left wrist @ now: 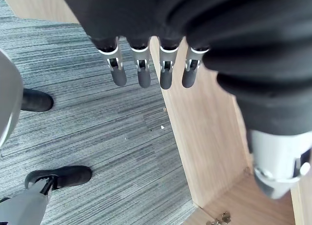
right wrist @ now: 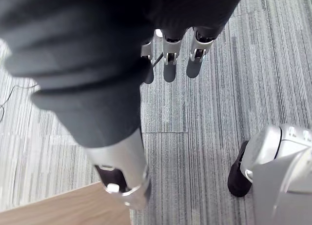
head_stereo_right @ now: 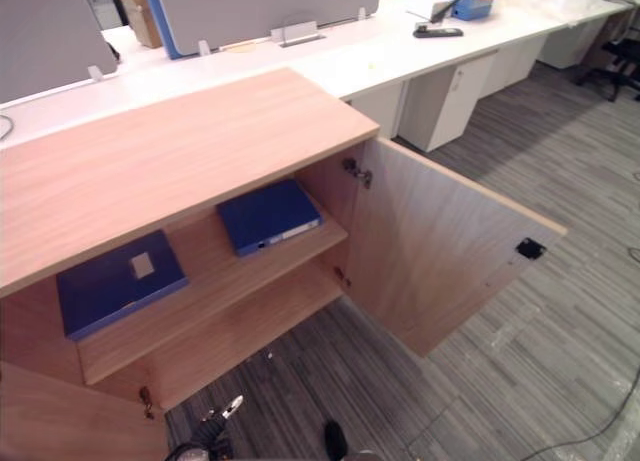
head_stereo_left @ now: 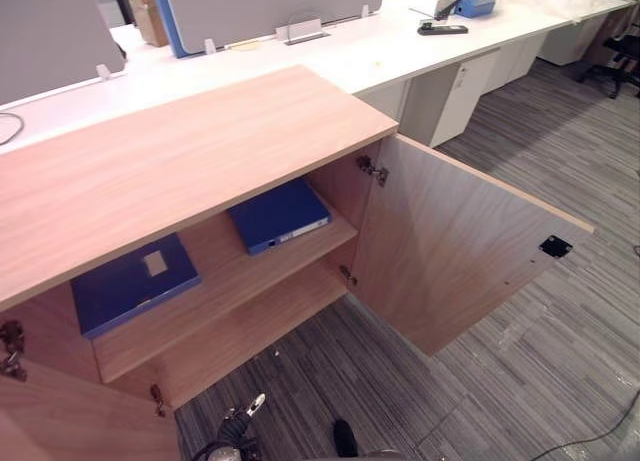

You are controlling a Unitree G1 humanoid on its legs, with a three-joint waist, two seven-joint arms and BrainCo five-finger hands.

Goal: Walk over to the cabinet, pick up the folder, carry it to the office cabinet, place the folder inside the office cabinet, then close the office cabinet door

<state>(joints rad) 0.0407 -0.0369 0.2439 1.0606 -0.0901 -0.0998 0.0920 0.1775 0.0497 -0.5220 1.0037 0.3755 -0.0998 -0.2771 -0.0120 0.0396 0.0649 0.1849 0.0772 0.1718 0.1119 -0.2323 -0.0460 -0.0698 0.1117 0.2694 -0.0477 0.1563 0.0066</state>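
The wooden office cabinet (head_stereo_left: 180,151) stands in front of me with both doors open. Two blue folders lie flat on its upper shelf: one (head_stereo_left: 278,215) toward the right, the other (head_stereo_left: 130,283) at the left with a pale label on top. The lower shelf (head_stereo_left: 270,326) is bare. My left hand (left wrist: 141,73) hangs over the carpet beside the left door (left wrist: 204,137), fingers straight and holding nothing. My right hand (right wrist: 170,64) hangs over the carpet too, fingers relaxed, nothing in it.
The right door (head_stereo_left: 460,251) swings out over the grey striped carpet (head_stereo_left: 560,361); the left door (head_stereo_left: 60,421) juts out at the lower left. Behind the cabinet runs a white desk (head_stereo_left: 380,41) with grey screens (head_stereo_left: 260,6), a cardboard box (head_stereo_left: 148,13) and white drawer units (head_stereo_left: 455,96).
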